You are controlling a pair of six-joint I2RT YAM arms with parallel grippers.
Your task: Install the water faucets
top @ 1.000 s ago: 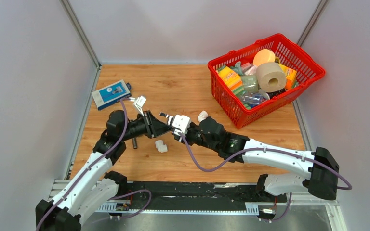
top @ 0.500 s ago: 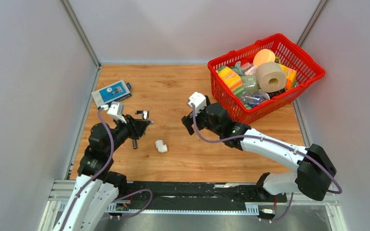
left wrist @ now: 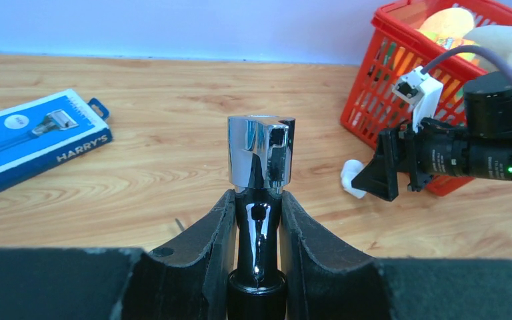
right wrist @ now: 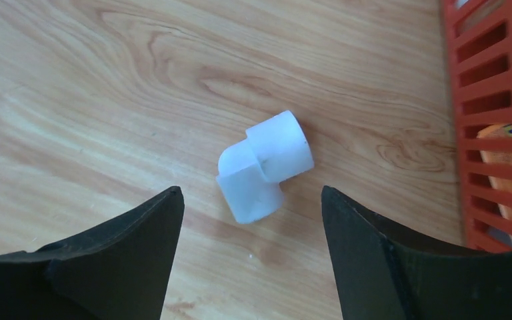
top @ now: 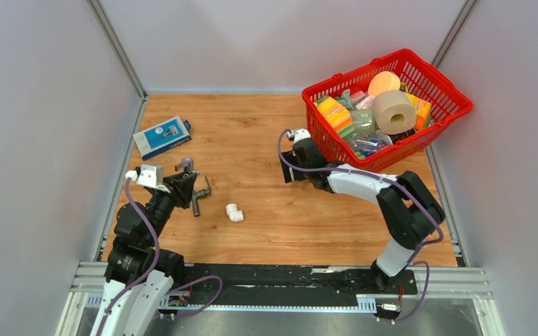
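Observation:
My left gripper (left wrist: 257, 197) is shut on the stem of the shiny chrome water faucet (left wrist: 261, 150), whose wide chrome head stands above the fingertips. From above, that left gripper (top: 184, 175) hangs over the table's left side. The dark grey L-shaped faucet (top: 197, 201) lies on the wood just right of it. My right gripper (right wrist: 250, 191) is open, low over the table, with a white elbow fitting (right wrist: 263, 167) lying loose just ahead of its fingertips. In the top view the right gripper (top: 288, 168) sits beside the basket's left corner.
A second white elbow fitting (top: 233, 211) lies mid-table. A blue Harry's box (top: 162, 136) rests at the back left. The red basket (top: 364, 168), full of household items, stands at the back right, close to the right gripper. Grey walls enclose the table.
The two grippers were together mid-table. The left arm has drawn back left with the chrome faucet. The right gripper has opened and swung back right, over the white elbow by the basket.

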